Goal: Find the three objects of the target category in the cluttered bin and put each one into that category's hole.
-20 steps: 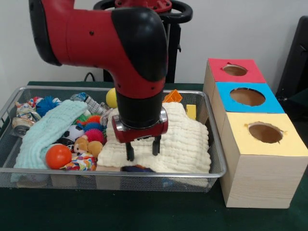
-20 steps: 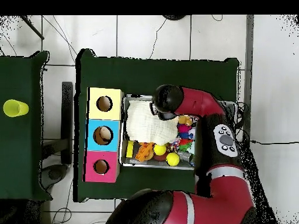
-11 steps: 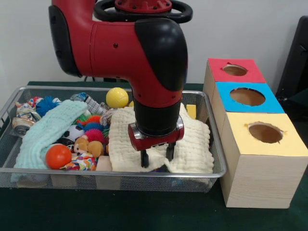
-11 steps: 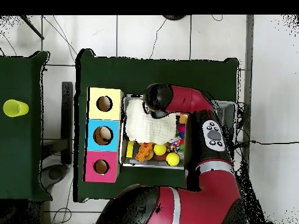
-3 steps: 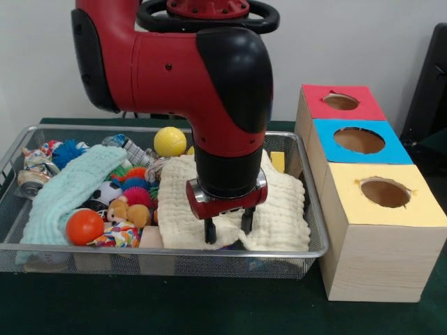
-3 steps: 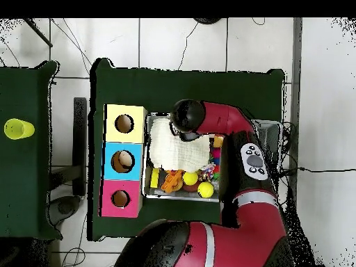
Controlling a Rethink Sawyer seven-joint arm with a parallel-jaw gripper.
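Cream cloth (image 5: 279, 209) sits as it did half a second ago, and the jaws (image 5: 228, 229) have barely shifted since then. The arm (image 5: 209, 84) hides the bin's (image 5: 307, 202) middle. The jaws stand fully open, tips pressed into the cloth's near edge; they aren't pinching it.

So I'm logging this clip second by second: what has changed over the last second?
The red and black arm's gripper shifted towards the boxes, dragging the cream quilted cloth that way and uncovering the yellow ball. For the last half second nothing moved. The orange ball, pale green towel and three coloured boxes stayed put.
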